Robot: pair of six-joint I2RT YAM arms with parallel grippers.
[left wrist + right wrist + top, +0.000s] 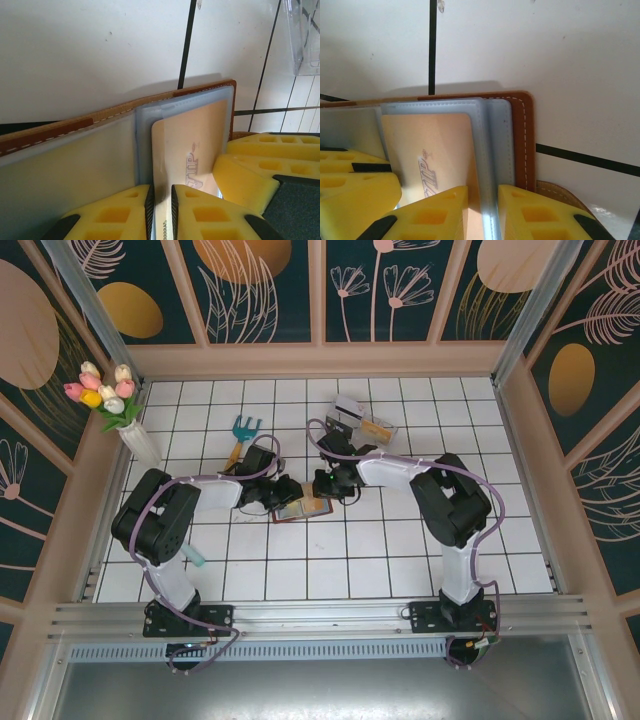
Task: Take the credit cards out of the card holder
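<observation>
**Card removal, first card.** The card holder (298,510) lay open near the middle of the table (400,560), with both arms meeting over it.

Left wrist view: the left gripper (162,210) had its jaws drawn almost together on the near edge of the yellowish card (192,145). The card sat partly inside a blue-grey pocket (145,115). Whether the pads also caught the pocket film could not be told.

Right wrist view: the right gripper (482,215) was pinched down on the pocket's seam, just beside the brown cover, apparently pinning the holder.

Step in hand, as judged: drawing out the first card. Done well, the right gripper would hold the card holder flat against the table. The left would pull straight along the pocket's opening, low and without twisting, so that the card slid rather than bowed.

Risk: if the left pads gripped film as well as card, the whole holder would lift or drag toward the table's left edge.
</observation>
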